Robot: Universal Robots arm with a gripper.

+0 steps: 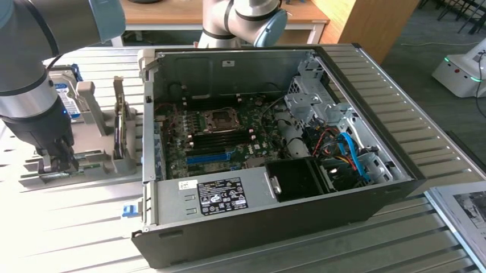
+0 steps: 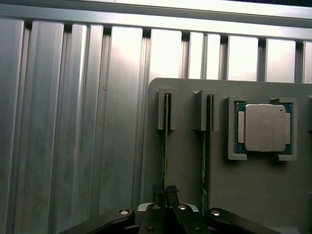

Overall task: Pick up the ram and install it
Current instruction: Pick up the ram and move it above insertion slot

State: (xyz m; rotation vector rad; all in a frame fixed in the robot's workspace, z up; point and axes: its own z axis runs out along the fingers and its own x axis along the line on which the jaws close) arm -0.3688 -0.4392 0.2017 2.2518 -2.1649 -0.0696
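**Gripper pinched on one of 2 RAM sticks in holder**

The ram (image 2: 166, 131) stands on edge in the grey holder tray (image 2: 187, 170), its far end in a small grey bracket (image 2: 167, 109). The gripper (image 2: 165, 191) is down on its middle. The fingers are almost fully closed, one each side of the thin board, clamped on it. The stick hasn't left its slot.

Count in the tray, wrist view:
- 2 RAM sticks: the gripped one plus a second stick (image 2: 208, 146) just beside it, parallel, in its own bracket.
- 1 square silver CPU (image 2: 264, 127), flat in a framed recess on the far side of the second stick.

The tray lies on a ribbed metal table (image 2: 73, 146).

Exterior view: the arm comes down at that view's left, to the holder. A hard drive w/ blue label (image 1: 70, 96) stands upright behind it.

There is 1 PC case (image 1: 266, 233) at centre, lying on its side w/ the side panel off. Inside it:
- 1 motherboard (image 1: 220, 136) w/ an open CPU socket (image 1: 218, 118). Dark memory slots sit just below the socket; can't tell how many.
- 1 PSU (image 1: 216, 196) w/ a label, at the near edge.
- 1 black shroud (image 1: 300, 179).
- Blue cables (image 1: 351, 151) toward that view's right.
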